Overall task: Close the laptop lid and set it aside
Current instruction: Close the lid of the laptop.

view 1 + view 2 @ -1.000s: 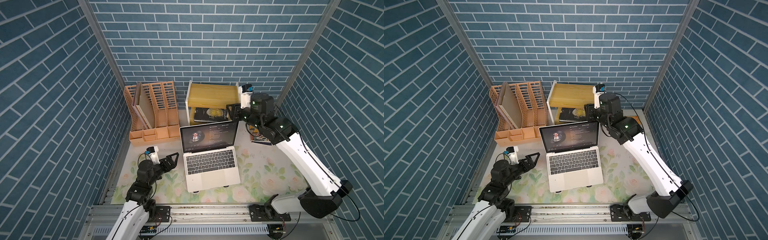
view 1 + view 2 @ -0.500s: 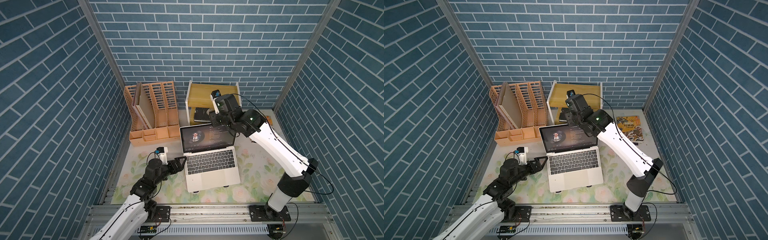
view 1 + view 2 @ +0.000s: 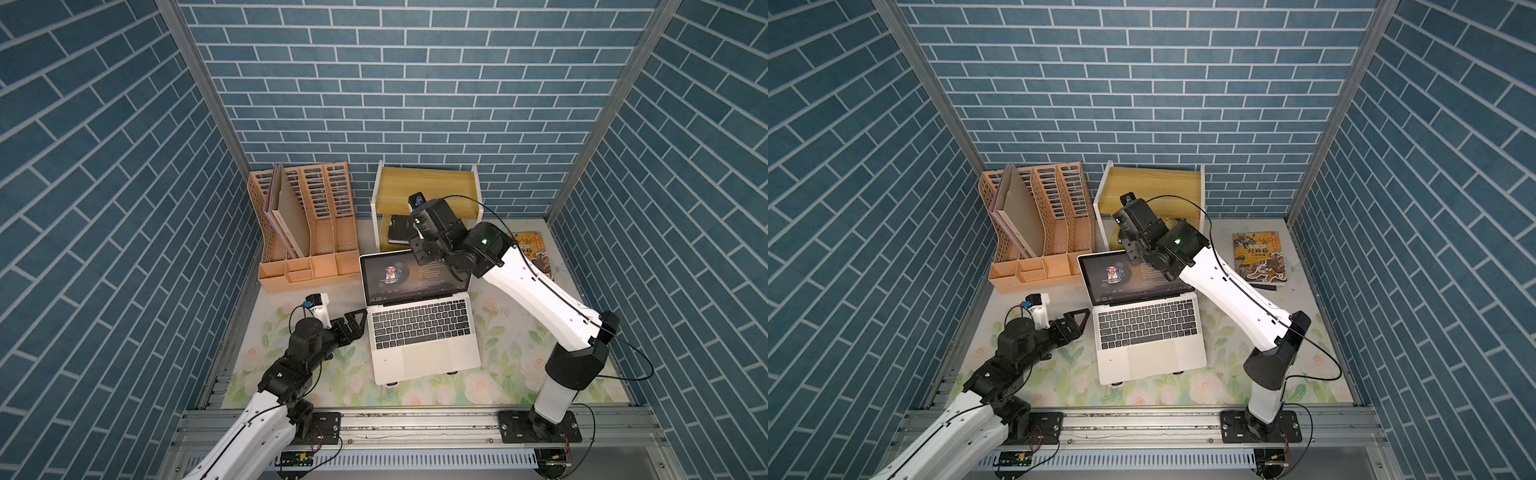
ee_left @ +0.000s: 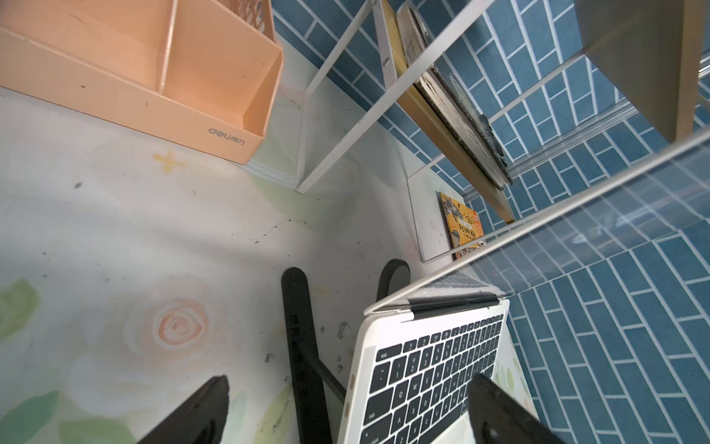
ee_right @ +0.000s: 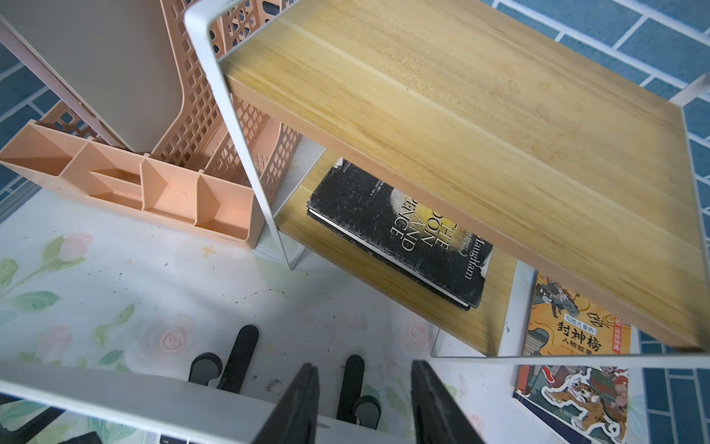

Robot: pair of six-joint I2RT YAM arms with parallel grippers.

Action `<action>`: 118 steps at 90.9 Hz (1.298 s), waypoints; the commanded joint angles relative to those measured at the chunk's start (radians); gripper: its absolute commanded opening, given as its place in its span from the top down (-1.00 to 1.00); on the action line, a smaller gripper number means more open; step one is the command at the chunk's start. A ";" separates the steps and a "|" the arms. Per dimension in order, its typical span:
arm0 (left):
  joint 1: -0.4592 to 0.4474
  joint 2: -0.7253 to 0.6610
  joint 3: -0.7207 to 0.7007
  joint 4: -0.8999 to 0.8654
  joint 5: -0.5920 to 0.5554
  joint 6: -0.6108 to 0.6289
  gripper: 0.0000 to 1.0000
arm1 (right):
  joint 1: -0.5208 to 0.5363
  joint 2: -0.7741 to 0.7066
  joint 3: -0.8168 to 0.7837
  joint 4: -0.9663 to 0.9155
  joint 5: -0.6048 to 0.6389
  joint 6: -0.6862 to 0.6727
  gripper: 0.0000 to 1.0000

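Observation:
The laptop (image 3: 424,332) (image 3: 1148,332) stands open mid-table on a black folding stand (image 4: 303,346). The laptop lid (image 3: 415,274) (image 3: 1133,276) is upright with its screen lit. My right gripper (image 3: 419,258) (image 5: 364,365) hangs over the lid's top edge (image 5: 153,396) near its middle. Its fingers (image 5: 303,396) stand apart with nothing between them. My left gripper (image 3: 357,318) (image 4: 347,380) is open at the laptop's left rear corner. Both of its fingers (image 4: 495,407) are over the mat.
A peach file organiser (image 3: 307,232) and a wooden two-tier shelf (image 3: 428,187) stand right behind the laptop. A black book (image 5: 399,234) lies on the lower shelf. A colourful book (image 3: 1260,257) lies at the back right. Brick walls close in three sides.
My right arm swung left from behind the lid's right corner to above the middle of its top edge. My left gripper moved right, up to the laptop's left edge. The lid's angle looks unchanged.

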 commanded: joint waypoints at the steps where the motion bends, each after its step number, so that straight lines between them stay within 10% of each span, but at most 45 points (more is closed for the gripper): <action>1: -0.006 -0.033 0.036 -0.067 -0.086 -0.005 -0.99 | 0.024 0.006 0.025 -0.084 0.057 0.011 0.13; 118: -0.006 -0.185 0.107 -0.216 -0.202 -0.087 -0.99 | 0.100 -0.361 -0.501 0.033 -0.006 0.088 0.06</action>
